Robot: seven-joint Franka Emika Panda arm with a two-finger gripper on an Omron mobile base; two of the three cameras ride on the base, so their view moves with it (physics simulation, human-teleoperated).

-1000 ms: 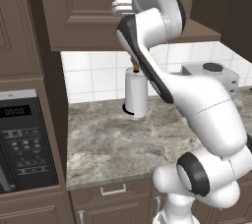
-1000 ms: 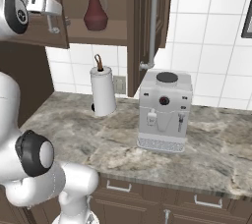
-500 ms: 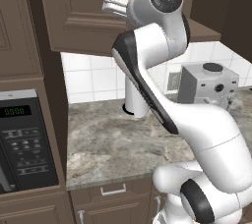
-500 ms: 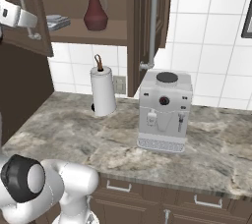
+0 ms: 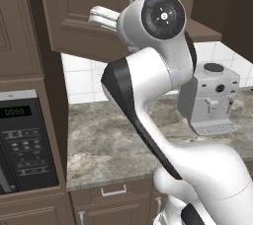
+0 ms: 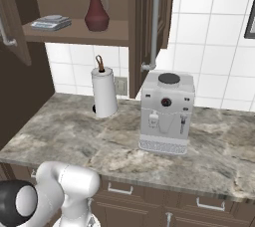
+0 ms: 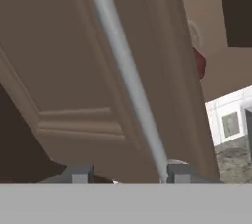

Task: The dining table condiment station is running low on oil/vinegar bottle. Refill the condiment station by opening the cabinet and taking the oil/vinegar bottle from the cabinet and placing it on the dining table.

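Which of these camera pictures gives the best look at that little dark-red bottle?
The right base view: the oil/vinegar bottle stands whole on the open cabinet's shelf. The hand view catches a red sliver of it past the door's edge.

Readable text: microwave (image 5: 27, 142) clock display reads "00:00" in green digits. Keypad markings below it too small to read. No other legible labels.
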